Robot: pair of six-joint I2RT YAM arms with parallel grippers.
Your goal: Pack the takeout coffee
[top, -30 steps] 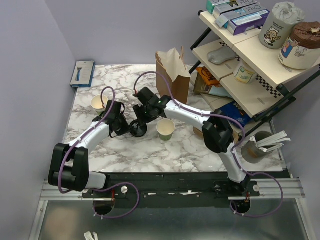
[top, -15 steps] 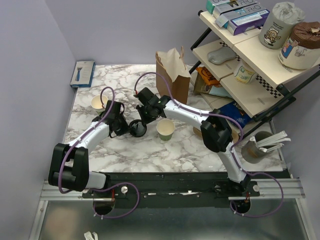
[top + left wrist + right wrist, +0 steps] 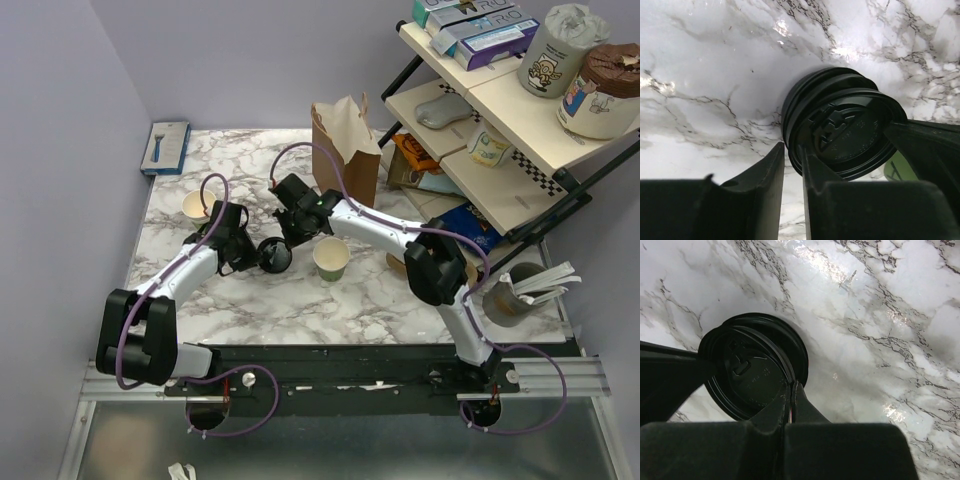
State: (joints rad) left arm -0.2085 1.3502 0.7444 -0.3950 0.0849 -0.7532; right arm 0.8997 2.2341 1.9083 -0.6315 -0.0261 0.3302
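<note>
Takeout coffee's black lid (image 3: 275,256) lies on the marble table (image 3: 380,300) between left gripper (image 3: 256,259) and right gripper (image 3: 286,244), with an unlidded green cup (image 3: 331,258) just to its right. Left wrist: we note jaws narrowly apart, the lid's rim at the gap, the lid tilted over a second lid (image 3: 792,102). Right wrist: jaws pinched tight on the lid's rim.

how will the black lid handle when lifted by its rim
Probably light and flexible: the lid looks like thin moulded plastic, so it may bend at the pinched rim. Its glossy surface could slip in the right tool. It sits tilted, so may wobble.
</note>
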